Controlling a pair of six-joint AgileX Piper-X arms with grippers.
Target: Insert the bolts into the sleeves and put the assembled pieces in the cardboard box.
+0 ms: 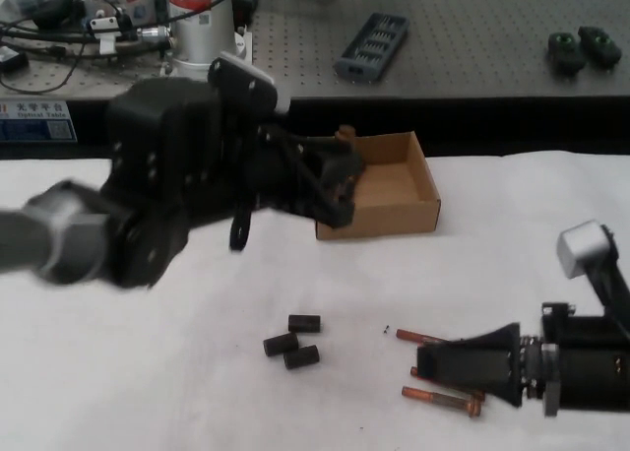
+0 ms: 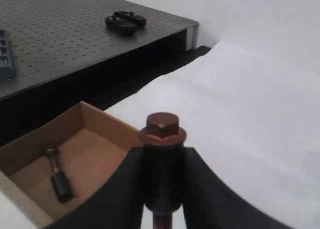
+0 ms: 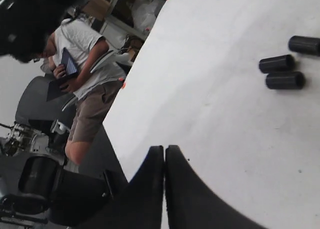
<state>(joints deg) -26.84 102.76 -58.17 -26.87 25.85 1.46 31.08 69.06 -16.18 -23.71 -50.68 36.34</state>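
Observation:
My left gripper hangs over the left end of the cardboard box, shut on an assembled piece: a copper bolt with a hex head, seated in a black sleeve. One more assembled piece lies inside the box. Three loose black sleeves lie on the white cloth in front; they also show in the right wrist view. My right gripper hovers at the front right above several loose copper bolts, its fingers shut with nothing between them.
Behind the cloth runs a dark perforated bench with a grey-blue rack and two black and green parts, also in the left wrist view. Cables and a metal post stand at the back left.

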